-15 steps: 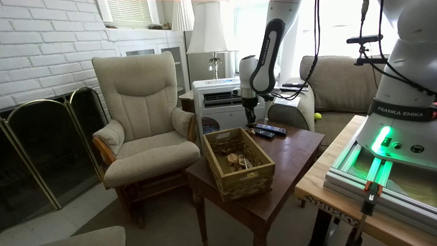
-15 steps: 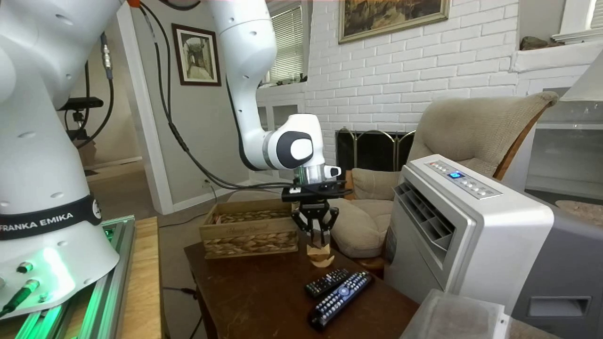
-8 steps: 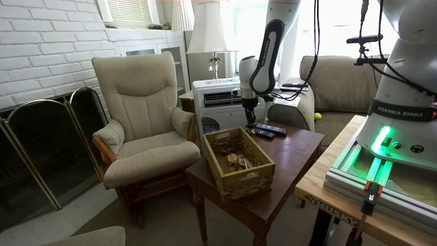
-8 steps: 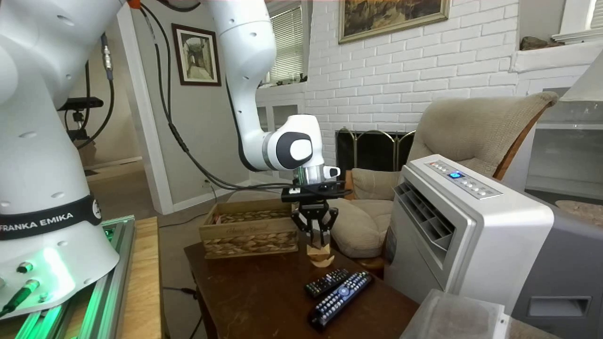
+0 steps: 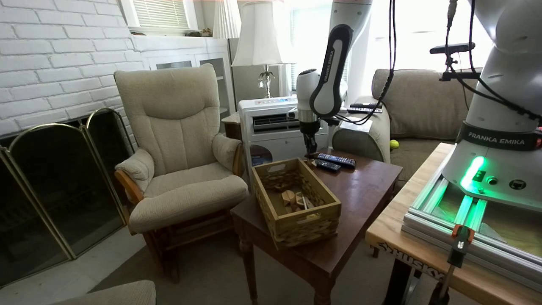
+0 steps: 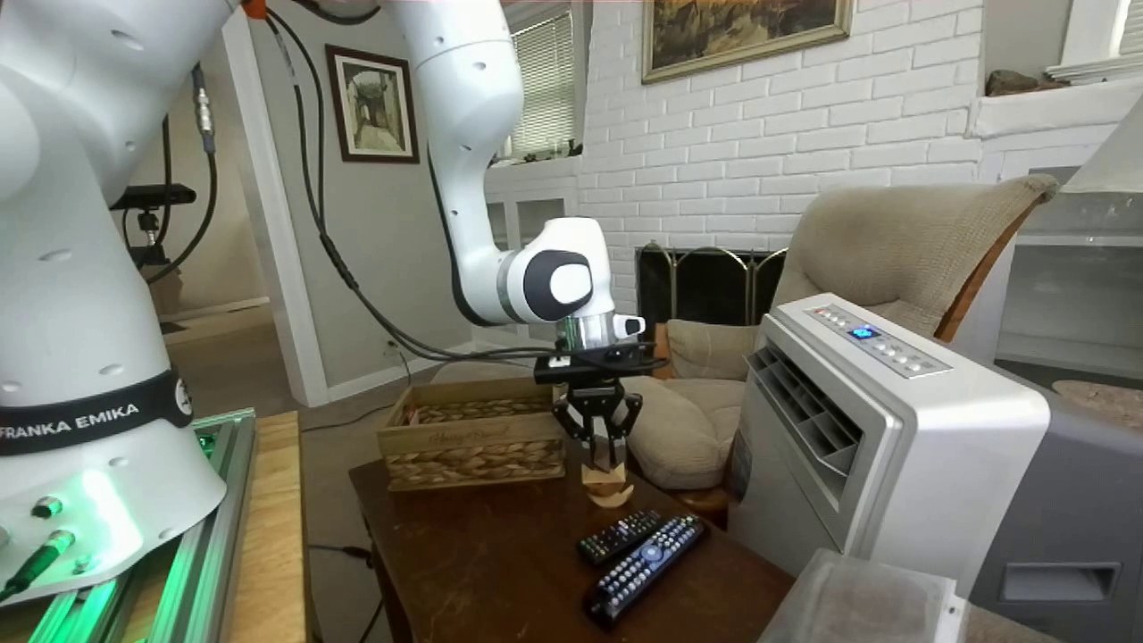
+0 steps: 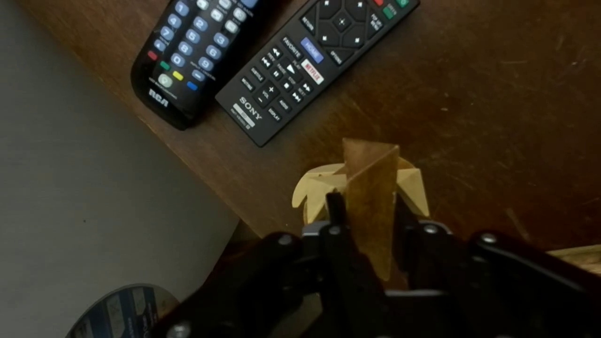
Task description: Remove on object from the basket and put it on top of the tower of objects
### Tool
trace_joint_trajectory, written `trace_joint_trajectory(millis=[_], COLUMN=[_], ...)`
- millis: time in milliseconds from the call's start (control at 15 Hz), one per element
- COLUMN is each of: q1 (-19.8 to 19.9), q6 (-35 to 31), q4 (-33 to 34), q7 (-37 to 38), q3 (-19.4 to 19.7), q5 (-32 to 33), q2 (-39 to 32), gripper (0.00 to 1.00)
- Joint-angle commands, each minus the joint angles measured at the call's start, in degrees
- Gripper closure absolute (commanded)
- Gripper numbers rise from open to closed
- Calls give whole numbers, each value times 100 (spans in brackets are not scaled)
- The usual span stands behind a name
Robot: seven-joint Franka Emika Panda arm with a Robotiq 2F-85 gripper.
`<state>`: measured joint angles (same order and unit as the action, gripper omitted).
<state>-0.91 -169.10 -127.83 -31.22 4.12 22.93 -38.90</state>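
Wooden block (image 7: 373, 197) pinched between the jaws of the gripper (image 6: 604, 454), the bent arm (image 6: 473, 134) pointing down over stacked pale pieces (image 6: 604, 479), in an exterior view just right of the woven basket (image 6: 473, 435). Wooden shapes (image 5: 289, 198) inside show only in an exterior view; the Sony remote (image 7: 305, 68) is readable only in the wrist view.

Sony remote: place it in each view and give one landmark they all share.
In an exterior view: the Sony remote is just right of center, near the brown woven basket.
In an exterior view: the Sony remote is below center, lower than the gripper.
Wrist view: the Sony remote slants across top center, cut off by the upper edge.
Shared landmark: the RCA remote, close beside it in all three.
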Motion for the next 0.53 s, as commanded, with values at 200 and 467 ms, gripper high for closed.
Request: trace_joint_trajectory(millis=[200, 467], q1=[-102, -126], q6=[-124, -138], q4=[140, 149], q7=[165, 179], q3=[128, 150], q5=[274, 278], q2=[-166, -194], gripper=[94, 69])
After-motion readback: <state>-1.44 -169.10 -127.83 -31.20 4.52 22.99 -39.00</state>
